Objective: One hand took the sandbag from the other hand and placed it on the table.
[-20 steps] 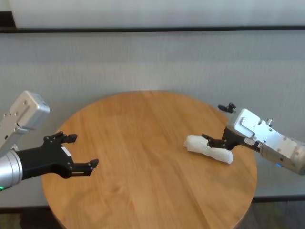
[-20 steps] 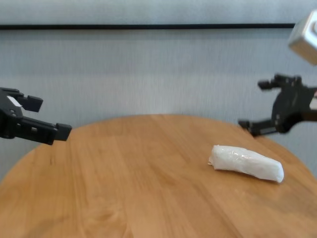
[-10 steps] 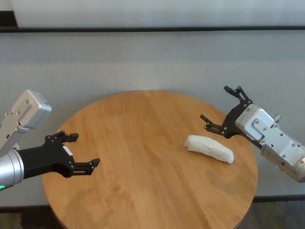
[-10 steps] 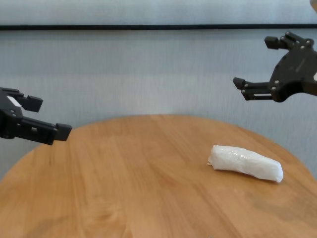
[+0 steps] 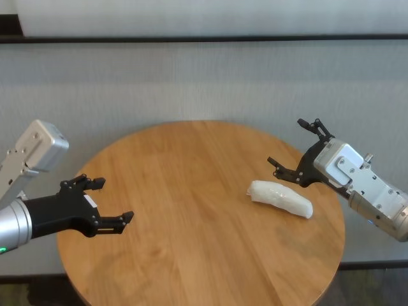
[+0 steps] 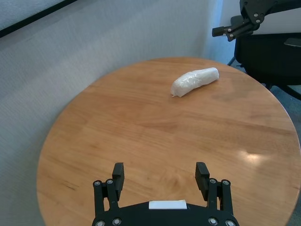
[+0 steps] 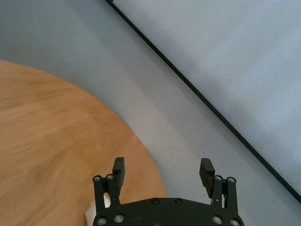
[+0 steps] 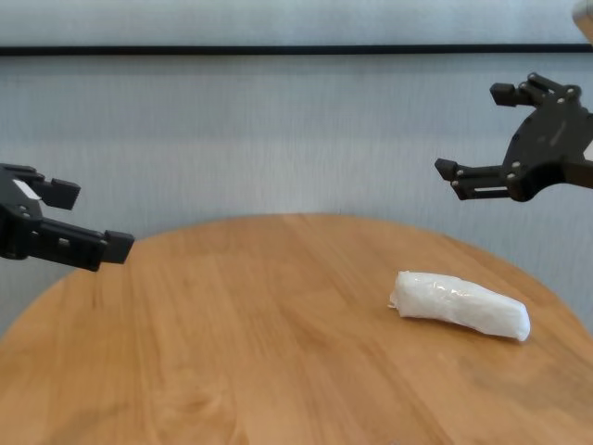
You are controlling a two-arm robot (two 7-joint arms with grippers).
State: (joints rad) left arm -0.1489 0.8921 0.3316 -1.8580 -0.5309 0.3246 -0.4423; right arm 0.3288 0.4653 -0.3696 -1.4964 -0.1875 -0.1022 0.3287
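On the right half of the desk (image 5: 191, 191) lies the sandbag (image 5: 280, 198), flat on the wood, touching neither of my hands. My right gripper (image 5: 292, 149) hangs above and just beyond it, jaws spread wide and holding nothing. My left gripper (image 5: 101, 201) hovers over the near-left edge, jaws released too (parked, well apart from the bag). The placing looks done; to finish well I'd lift the right arm straight clear, keeping its fingers off the crinkly wrap so the bag doesn't roll.
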